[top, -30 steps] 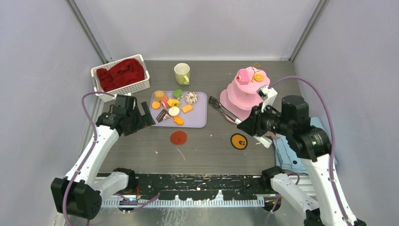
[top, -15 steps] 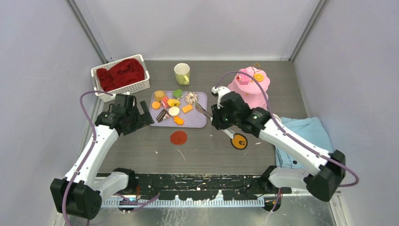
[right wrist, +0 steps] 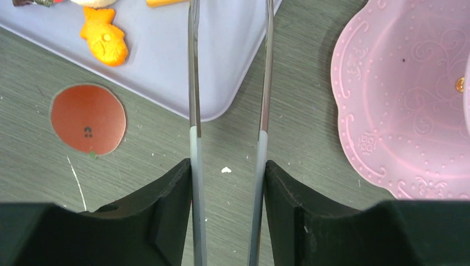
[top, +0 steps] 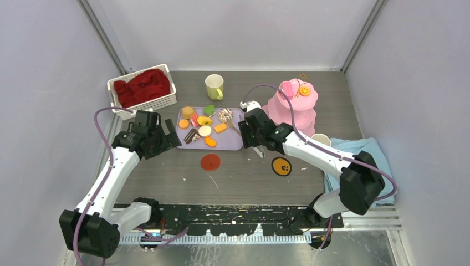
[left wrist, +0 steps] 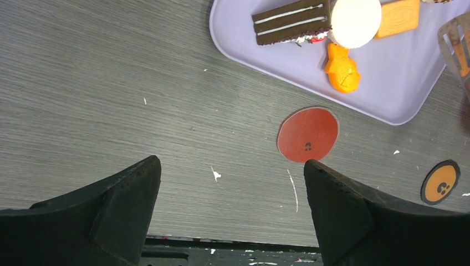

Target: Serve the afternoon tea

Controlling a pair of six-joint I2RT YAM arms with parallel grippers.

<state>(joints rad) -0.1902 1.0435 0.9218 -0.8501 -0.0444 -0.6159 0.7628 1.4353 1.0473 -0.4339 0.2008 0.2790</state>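
Several small toy pastries point(top: 205, 131) lie on a lavender tray point(top: 233, 143). In the right wrist view my right gripper point(right wrist: 228, 166) is half open on metal tongs point(right wrist: 194, 111), one finger against each arm. The arms stand apart and reach over the tray's right corner point(right wrist: 166, 61), near an orange fish pastry point(right wrist: 105, 39). The pink tiered stand point(top: 296, 108) carries two sweets on top. A yellow-green mug point(top: 214, 86) stands behind the tray, and a pale mug point(top: 320, 139) sits right of the stand. My left gripper point(left wrist: 231, 166) hangs open over bare table left of the tray.
A white basket of red cloth point(top: 143, 88) stands at the back left. A light-blue towel point(top: 360, 155) lies at the right edge. A red coaster point(top: 210, 162) and an orange-and-black coaster point(top: 281, 166) lie in front of the tray.
My right arm has swung left from beside the stand to the tray's right edge, carrying the tongs, whose arms have spread. The pale mug is now uncovered. The left arm is still.
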